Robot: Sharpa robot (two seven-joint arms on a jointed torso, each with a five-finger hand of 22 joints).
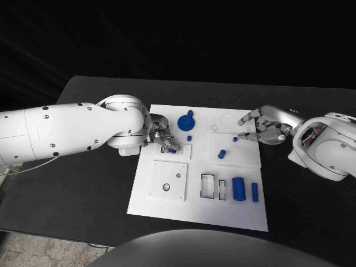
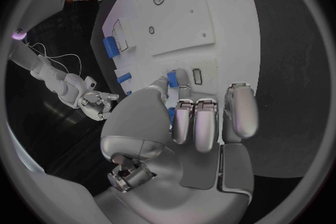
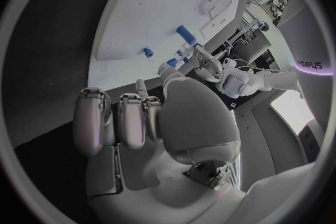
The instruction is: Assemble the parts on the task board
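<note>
1. Left robot hand (image 1: 161, 138) pinches a small blue part (image 1: 172, 149) at the board's (image 1: 226, 214) left edge.
2. Right robot hand (image 1: 262, 130), fingers curled, grasps nothing, hovering over the board's right edge near a blue peg (image 1: 235, 139).

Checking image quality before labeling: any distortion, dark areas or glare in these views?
Head view: board evenly lit, surroundings black, no glare. Left wrist view: fisheye bends the board edges; left hand blocks the middle. Right wrist view: same bending, right hand large in front, bright patch near the rim.
</note>
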